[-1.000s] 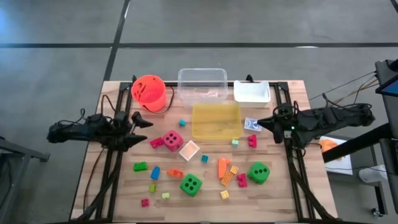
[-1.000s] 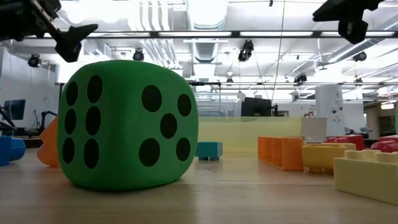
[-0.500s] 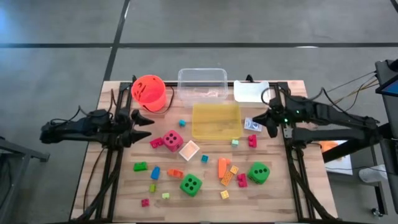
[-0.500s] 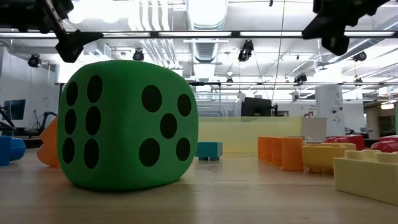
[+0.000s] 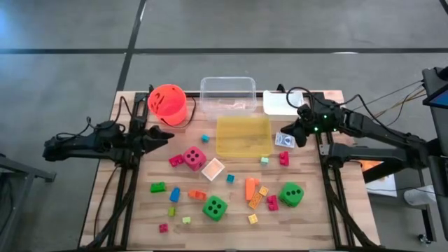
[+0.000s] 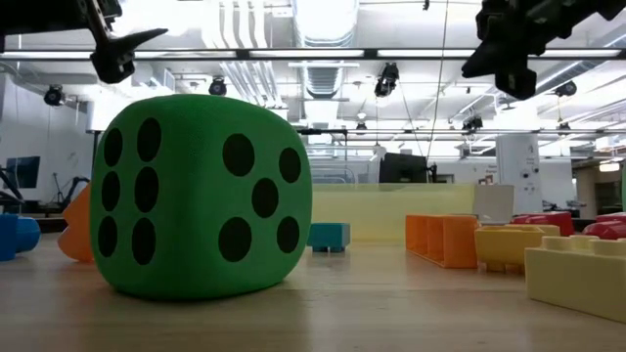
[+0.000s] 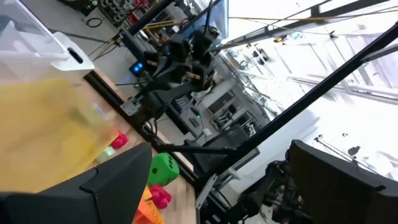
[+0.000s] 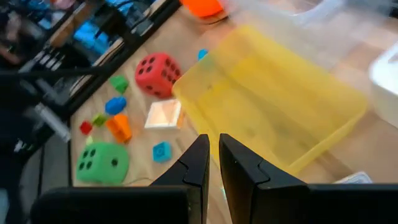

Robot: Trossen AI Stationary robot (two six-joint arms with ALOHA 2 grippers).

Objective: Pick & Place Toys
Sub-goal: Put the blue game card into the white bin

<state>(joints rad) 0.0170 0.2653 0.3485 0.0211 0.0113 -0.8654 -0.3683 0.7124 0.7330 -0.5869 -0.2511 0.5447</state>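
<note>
- Wooden table [image 5: 133, 217] on grey floor; ceiling lights and ducts fill the room behind.
- Left gripper [image 5: 165, 136], fingers wide apart and empty, hangs beside the orange bucket [image 5: 167, 103]; pink die [image 5: 194, 157] lies just ahead.
- Right gripper [image 5: 295, 133], fingers nearly together, hovers beside the yellow tray [image 5: 243, 136]; green die [image 5: 291, 194] and scattered blocks [image 5: 254, 194] lie between the arms.

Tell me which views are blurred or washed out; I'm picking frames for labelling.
Right wrist view: motion-smeared, the yellow tray soft-edged. Left wrist view: ceiling and lights blown out white, tray side hazy. Low view: the green die fills the foreground, bright ceiling lights glare behind. High view: evenly lit, sharp.
</note>
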